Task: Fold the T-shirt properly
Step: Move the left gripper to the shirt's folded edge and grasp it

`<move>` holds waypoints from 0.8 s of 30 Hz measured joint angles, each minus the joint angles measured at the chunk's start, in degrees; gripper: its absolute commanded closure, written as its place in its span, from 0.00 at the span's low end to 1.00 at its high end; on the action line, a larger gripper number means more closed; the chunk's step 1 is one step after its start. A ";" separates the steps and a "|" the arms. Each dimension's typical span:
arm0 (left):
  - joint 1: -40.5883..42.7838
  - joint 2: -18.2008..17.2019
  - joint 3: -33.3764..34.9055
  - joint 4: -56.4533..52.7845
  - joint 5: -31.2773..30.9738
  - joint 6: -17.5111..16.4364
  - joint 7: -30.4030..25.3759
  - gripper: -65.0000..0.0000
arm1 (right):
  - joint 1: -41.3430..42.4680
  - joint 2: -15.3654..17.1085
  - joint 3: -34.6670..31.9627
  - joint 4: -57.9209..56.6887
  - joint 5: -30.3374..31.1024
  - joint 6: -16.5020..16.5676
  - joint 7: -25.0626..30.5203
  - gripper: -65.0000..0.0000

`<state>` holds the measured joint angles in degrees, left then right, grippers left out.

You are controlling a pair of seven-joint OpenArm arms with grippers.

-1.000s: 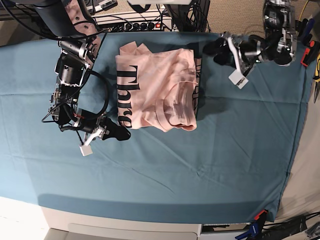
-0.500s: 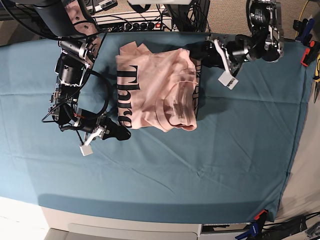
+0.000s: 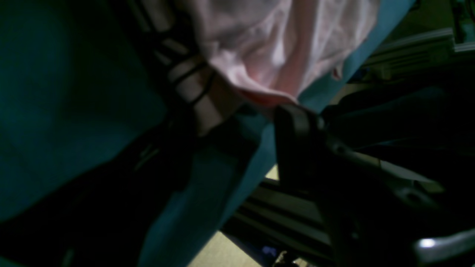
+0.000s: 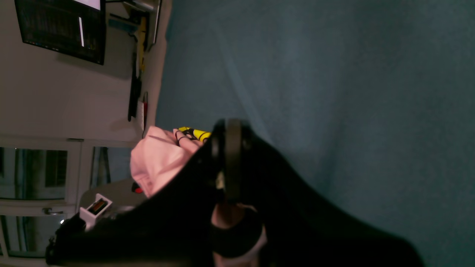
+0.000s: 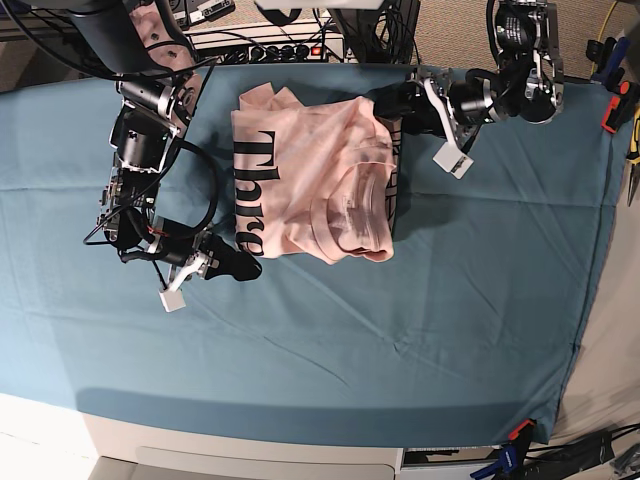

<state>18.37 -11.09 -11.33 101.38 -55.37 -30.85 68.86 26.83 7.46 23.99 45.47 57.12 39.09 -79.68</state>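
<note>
Base view, T-shirt (image 5: pixel 315 175): lies partly folded on the teal cloth (image 5: pixel 330 330) covering the worktop, toward the far edge; black lettering shows along its left side and the ribbed neck sits near its lower right.
Base view, left gripper (image 5: pixel 392 104): at the shirt's upper right corner, touching or just beside the fabric edge; I cannot tell from here how its jaws stand.
Base view, right gripper (image 5: pixel 240 267): low over the teal cloth at the shirt's lower left corner, jaws pressed together on its fabric.
Base view, surroundings: black cables (image 5: pixel 290 40) and equipment lie behind the worktop's far edge.
Left wrist view, T-shirt (image 3: pixel 274 44): pink folds fill the upper middle, with dark lettering strokes on a lower layer at its left.
Left wrist view, left gripper (image 3: pixel 237 148): jaws spread, one dark finger (image 3: pixel 297 144) just below the shirt's edge, the other lost in shadow on the left; the picture is dim and blurred.
Right wrist view, right gripper (image 4: pixel 228 163): black jaws closed together over the teal cloth (image 4: pixel 334 92).
Right wrist view, T-shirt (image 4: pixel 159 159): a pink bundle at the left beside the jaws, and pink-and-black cloth between the fingers.
</note>
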 measured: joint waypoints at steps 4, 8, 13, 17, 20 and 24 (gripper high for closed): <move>0.00 -0.02 0.15 -0.02 -0.15 0.00 -0.04 0.46 | 0.00 0.00 0.00 0.00 0.00 -0.02 0.00 1.00; -0.02 -0.02 2.95 -0.04 -0.09 0.00 -0.44 0.46 | 0.00 0.00 0.00 0.00 -0.02 -0.02 0.00 1.00; -0.35 0.87 6.10 -0.04 1.44 0.04 -1.03 0.46 | -0.02 0.00 0.00 0.00 0.00 -0.02 0.00 1.00; -1.01 1.14 6.78 -0.07 2.05 0.26 -0.92 0.46 | 0.00 -0.02 0.00 0.00 0.00 0.00 0.00 1.00; -1.31 1.09 6.78 -0.11 2.05 0.26 -0.83 0.46 | -0.02 -0.02 0.00 0.00 0.00 0.00 0.00 1.00; -2.01 1.09 6.78 -0.13 2.95 0.24 -0.83 0.46 | 0.00 0.00 0.00 0.00 0.00 0.00 0.00 1.00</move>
<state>16.36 -10.00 -4.56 101.25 -52.42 -30.61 68.03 26.83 7.46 23.99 45.47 57.12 39.09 -79.68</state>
